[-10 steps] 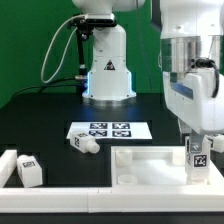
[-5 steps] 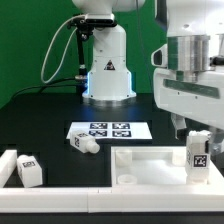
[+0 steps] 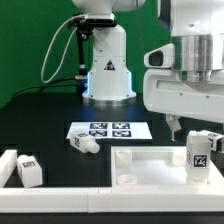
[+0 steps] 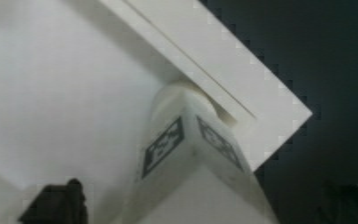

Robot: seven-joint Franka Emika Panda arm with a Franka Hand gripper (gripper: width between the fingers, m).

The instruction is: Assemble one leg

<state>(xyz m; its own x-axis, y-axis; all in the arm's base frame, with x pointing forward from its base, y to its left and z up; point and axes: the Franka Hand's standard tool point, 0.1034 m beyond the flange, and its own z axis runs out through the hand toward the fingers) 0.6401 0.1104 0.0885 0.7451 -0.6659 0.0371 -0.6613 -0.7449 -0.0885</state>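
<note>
One leg (image 3: 198, 153), a stubby white peg with a black-and-white tag, stands upright at the corner of the big white panel (image 3: 150, 160) on the exterior view's right. My gripper (image 3: 193, 131) hangs just above it, open, with one finger on each side and clear of the peg. In the wrist view the leg (image 4: 197, 160) rises between the dark fingertips (image 4: 55, 203), with the gripper (image 4: 202, 208) not touching it. A second leg (image 3: 85, 143) lies on the table. A third leg (image 3: 29, 170) lies at the exterior view's left.
The marker board (image 3: 100, 130) lies behind the panel. The robot base (image 3: 107, 65) stands at the back with a black cable beside it. A round hole (image 3: 127, 180) shows in the panel's near left corner. A white block (image 3: 7, 162) sits at the far left.
My gripper has let go of the upright leg and turned. The leg stays standing at the panel's corner.
</note>
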